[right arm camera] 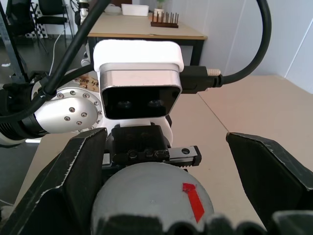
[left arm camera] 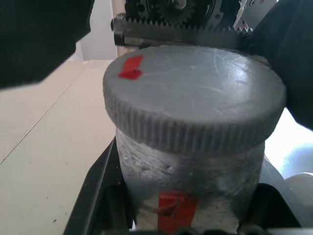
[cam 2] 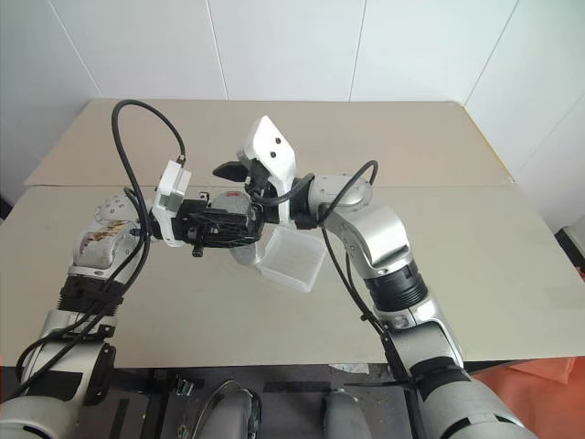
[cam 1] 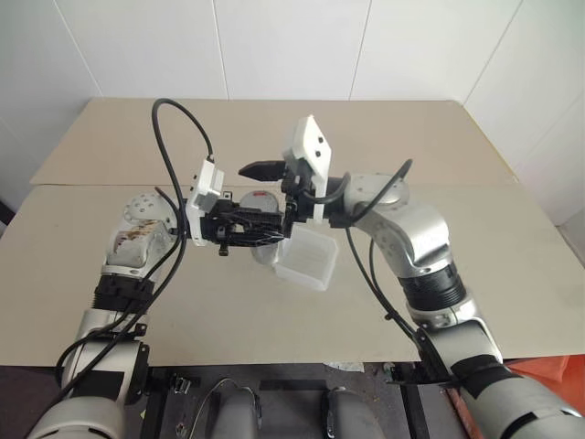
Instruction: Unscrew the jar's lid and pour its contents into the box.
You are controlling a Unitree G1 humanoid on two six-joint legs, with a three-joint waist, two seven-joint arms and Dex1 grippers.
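My left gripper [cam 1: 263, 226] is shut on the jar [left arm camera: 186, 171], a silvery-grey cylinder with a red label, and holds it upright above the table. The ridged grey lid [left arm camera: 195, 98], marked with a red patch, sits on the jar. My right gripper [right arm camera: 164, 161] faces it from the other side and is open. Its black fingers [right arm camera: 73, 171] stand either side of the lid [right arm camera: 151, 200], and a gap shows beside one of them. The box [cam 1: 311, 263], a translucent white tray, lies on the table just below and to the right of the jar. The contents are hidden inside the jar.
Two beige tables [cam 1: 457, 302] meet at a seam across the middle, with a white wall behind them. Black cables [cam 1: 169, 155] loop up from both wrists. An orange object [cam 1: 553, 366] lies off the table's front right corner.
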